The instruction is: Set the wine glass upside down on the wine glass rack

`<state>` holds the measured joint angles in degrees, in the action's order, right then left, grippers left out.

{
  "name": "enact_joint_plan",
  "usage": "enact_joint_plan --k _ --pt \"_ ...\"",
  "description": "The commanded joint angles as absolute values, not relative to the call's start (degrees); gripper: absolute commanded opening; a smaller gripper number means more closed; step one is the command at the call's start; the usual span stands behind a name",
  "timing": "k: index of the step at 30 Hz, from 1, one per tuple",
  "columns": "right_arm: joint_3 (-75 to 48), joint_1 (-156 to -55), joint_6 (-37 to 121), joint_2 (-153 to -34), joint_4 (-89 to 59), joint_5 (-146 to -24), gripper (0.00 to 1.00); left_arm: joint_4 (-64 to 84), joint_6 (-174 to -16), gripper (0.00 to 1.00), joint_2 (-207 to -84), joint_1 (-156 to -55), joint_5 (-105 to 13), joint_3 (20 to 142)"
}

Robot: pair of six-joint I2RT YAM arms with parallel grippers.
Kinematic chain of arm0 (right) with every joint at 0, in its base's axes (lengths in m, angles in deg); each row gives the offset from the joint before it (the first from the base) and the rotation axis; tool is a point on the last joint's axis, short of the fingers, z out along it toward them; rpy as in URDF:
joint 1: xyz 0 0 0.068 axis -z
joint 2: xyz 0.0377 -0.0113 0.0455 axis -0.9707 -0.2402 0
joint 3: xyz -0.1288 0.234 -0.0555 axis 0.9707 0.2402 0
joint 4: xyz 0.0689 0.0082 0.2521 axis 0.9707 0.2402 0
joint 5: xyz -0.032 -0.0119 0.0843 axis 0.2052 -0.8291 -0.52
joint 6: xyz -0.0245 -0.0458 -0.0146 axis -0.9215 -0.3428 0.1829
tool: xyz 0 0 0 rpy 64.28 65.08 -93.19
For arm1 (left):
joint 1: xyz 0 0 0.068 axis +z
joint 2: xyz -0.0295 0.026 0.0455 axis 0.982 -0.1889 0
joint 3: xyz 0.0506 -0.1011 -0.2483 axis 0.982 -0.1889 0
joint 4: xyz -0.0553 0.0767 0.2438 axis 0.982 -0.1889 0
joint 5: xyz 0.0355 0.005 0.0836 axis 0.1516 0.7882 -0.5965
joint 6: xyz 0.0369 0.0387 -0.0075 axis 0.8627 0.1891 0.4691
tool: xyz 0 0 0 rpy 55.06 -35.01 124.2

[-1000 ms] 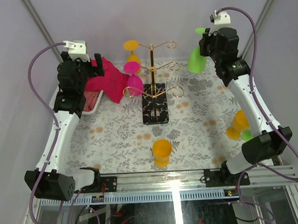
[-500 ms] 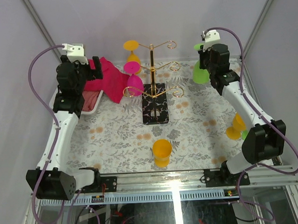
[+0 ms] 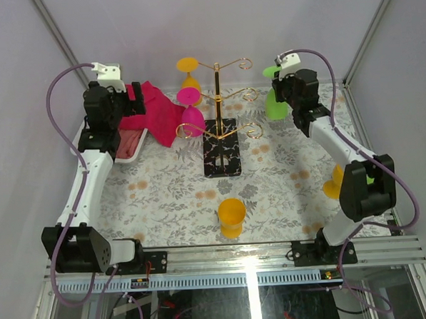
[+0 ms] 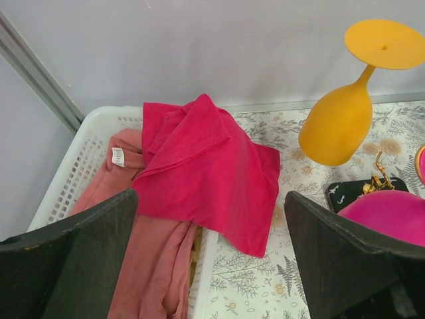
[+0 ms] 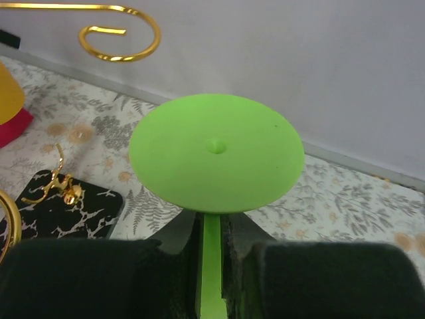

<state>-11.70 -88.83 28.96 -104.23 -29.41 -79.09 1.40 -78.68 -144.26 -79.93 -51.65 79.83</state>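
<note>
Right hand (image 5: 211,269): closed narrowly on the stem of the green wine glass (image 5: 216,153), gripping just beneath the foot.
Glass relative to hand: the stem ran up between the two fingers; the round foot spread out above them and the bowl (image 3: 273,106) hung below.
Glass position: held in the air at the far right of the counter, to the right of the wine glass rack (image 3: 218,102) and apart from it; in the right wrist view one gold curl (image 5: 119,33) lay up and left of the foot, not touching.
Orientation: inverted, foot uppermost, long axis close to vertical.
Left hand (image 4: 209,266): fingers spread wide with nothing between them, hovering over the red cloth (image 4: 206,173) that draped over the rim of the white basket (image 4: 80,159).
Rack load: an orange glass (image 3: 188,73) and a magenta glass (image 3: 191,116) hung upside down on its left side.
Counter (image 3: 164,190): covered in a pale floral print; the rack's black base (image 3: 221,157) stood near the middle, with an orange cup (image 3: 232,216) nearer the front.
Room: plain pale walls met at metal corner posts.
</note>
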Motion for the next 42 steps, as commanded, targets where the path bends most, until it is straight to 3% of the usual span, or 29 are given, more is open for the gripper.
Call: enact_joint_plan --k 1,12,29,42 --pt "-14.6 -88.7 27.9 -107.8 -37.9 -89.4 0.00 2.7 -79.3 0.90 -144.8 -78.9 -50.4 81.2" --pt "-13.8 -88.1 27.0 -115.0 -53.0 -99.9 0.00 5.3 -78.9 0.90 -147.2 -76.7 -50.0 80.6" --pt "-13.9 -87.3 19.3 -111.6 -47.1 -98.6 0.00 7.9 -79.2 0.89 -149.0 -73.0 -47.8 79.5" --pt "-13.5 -87.1 24.4 -113.5 -56.7 -105.7 0.00 8.7 -79.6 0.89 -148.7 -72.3 -47.5 78.5"
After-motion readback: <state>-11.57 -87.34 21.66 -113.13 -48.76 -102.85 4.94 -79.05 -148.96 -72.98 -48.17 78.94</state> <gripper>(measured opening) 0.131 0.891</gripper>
